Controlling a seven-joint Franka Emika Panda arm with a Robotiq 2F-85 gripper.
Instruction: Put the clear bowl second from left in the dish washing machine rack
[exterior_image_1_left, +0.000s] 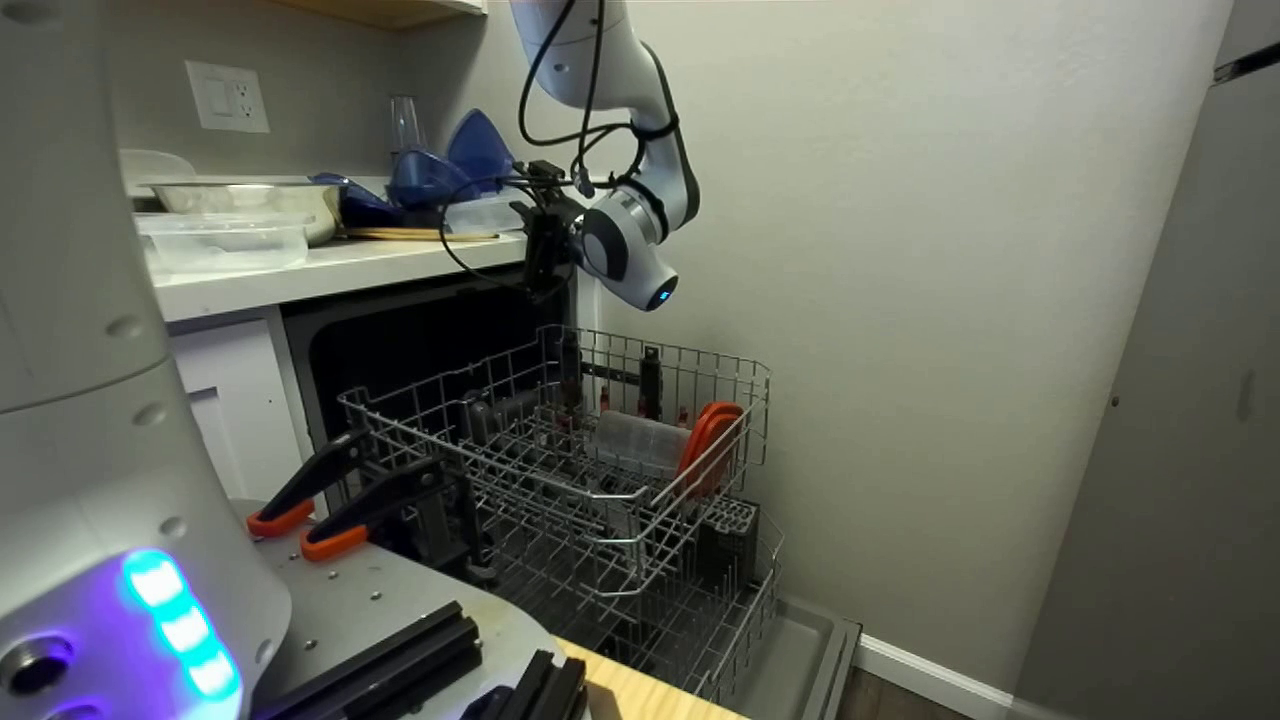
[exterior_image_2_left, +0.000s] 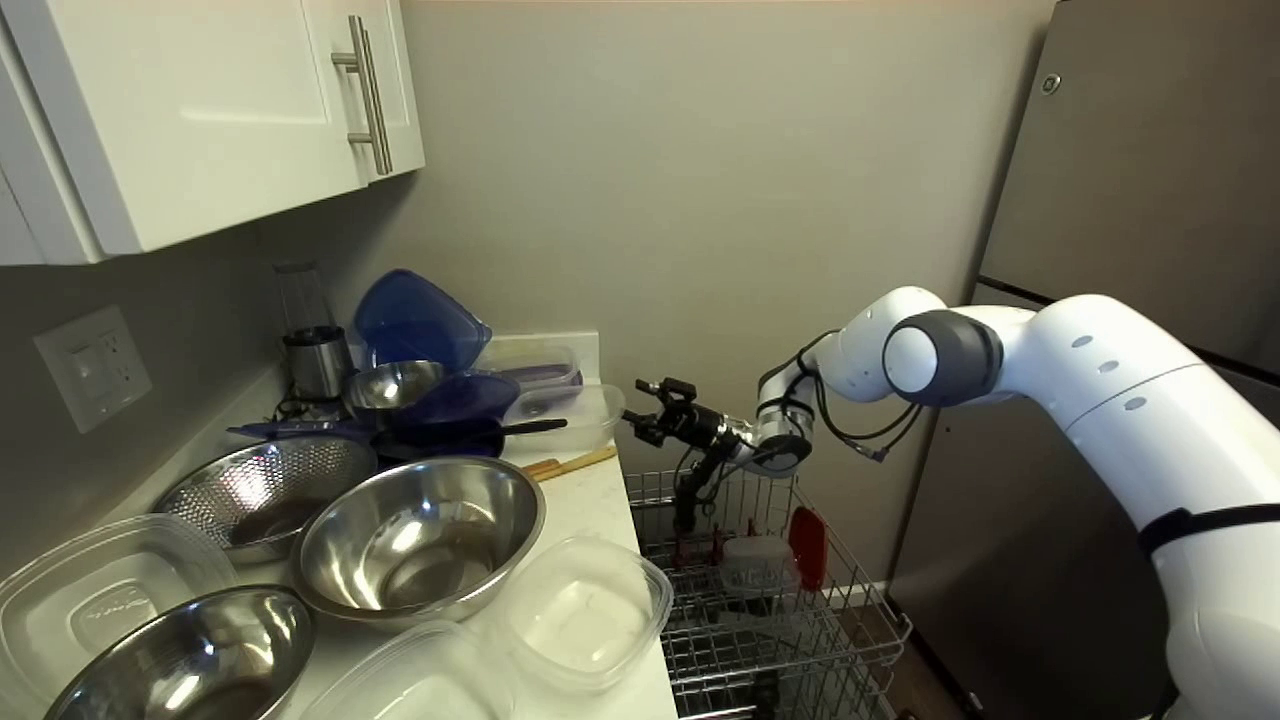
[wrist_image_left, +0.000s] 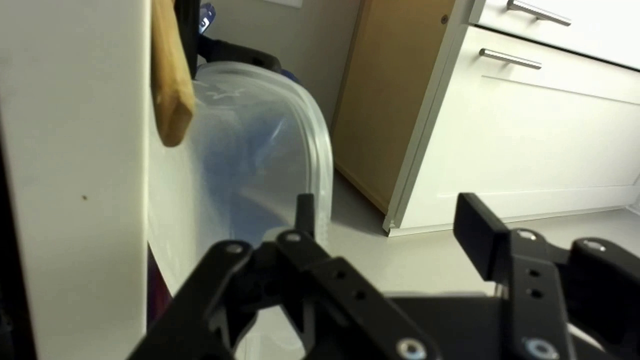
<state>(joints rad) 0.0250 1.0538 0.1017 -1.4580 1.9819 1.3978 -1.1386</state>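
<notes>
Clear bowl (exterior_image_1_left: 640, 445), small, rounded and greyish in see-through plastic, sits inside the large rectangular rack of thin grey wire (exterior_image_1_left: 618, 496), just beside an orange-red rounded plastic piece (exterior_image_2_left: 807, 548); both exterior views show it, though I can't make out which way its mouth faces. More clear plastic vessels (exterior_image_2_left: 590, 605) stand on the white countertop (exterior_image_2_left: 590, 510) alongside the rack, so I cannot tell for certain that this is the one meant. Higher than the rack, at the countertop's edge, hangs the black two-fingered gripper (wrist_image_left: 390, 222) on its white jointed arm (exterior_image_2_left: 1110, 380). In the wrist view its fingers (wrist_image_left: 479, 230) are spread wide apart, and a see-through plastic tub (wrist_image_left: 250, 150) shows its rounded rim right behind one tip; whether they touch, I can't say. Over on the rack's countertop side I also see a large shiny round steel bowl (exterior_image_2_left: 420, 545), a perforated steel colander (exterior_image_2_left: 265, 490) and a translucent blue plastic container (exterior_image_2_left: 415, 325).
</notes>
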